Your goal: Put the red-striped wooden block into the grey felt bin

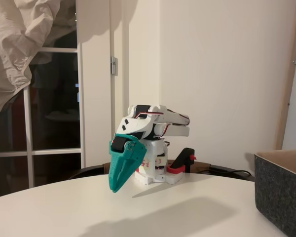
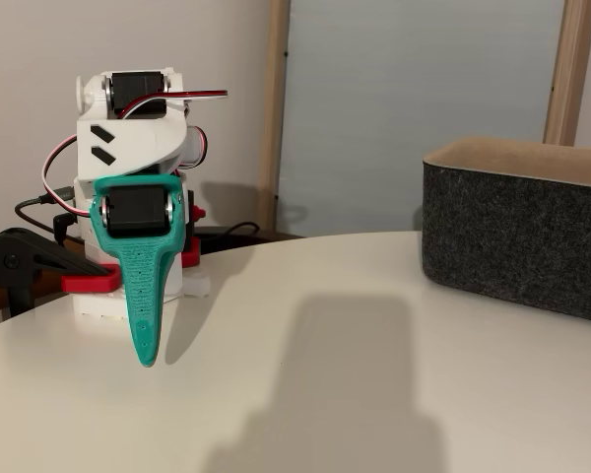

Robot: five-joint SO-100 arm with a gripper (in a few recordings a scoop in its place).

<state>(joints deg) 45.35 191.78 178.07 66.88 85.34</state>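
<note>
- The arm [image 1: 153,123] sat folded up over its base, with the teal gripper [image 1: 119,170] pointing down at the table [image 1: 138,212], well apart from the bin [image 1: 283,197].
- Claw state: the fingers looked pressed together into one narrow wedge in both fixed views, no gap I could make out, and nothing was held in it.
- The block: I couldn't spot it anywhere on the table stretch between the arm and the bin, so no idea where it was lying.
- The bin [image 2: 517,236] stood at the table's edge, off to the right of the arm in both fixed views. Only the grey wall and a strip of tan lining at the rim showed, so whatever was inside was hidden from these low angles.
- My take on the step: this looked like the end, the arm back at rest. To do it well another time, I'd locate the block first, open the claw wide before dropping down, and come in square over it. It's flat, so a sloppy angle would probably just push it away.
- After the grasp, I'd lift well above the bin's thick wall before releasing.
</note>
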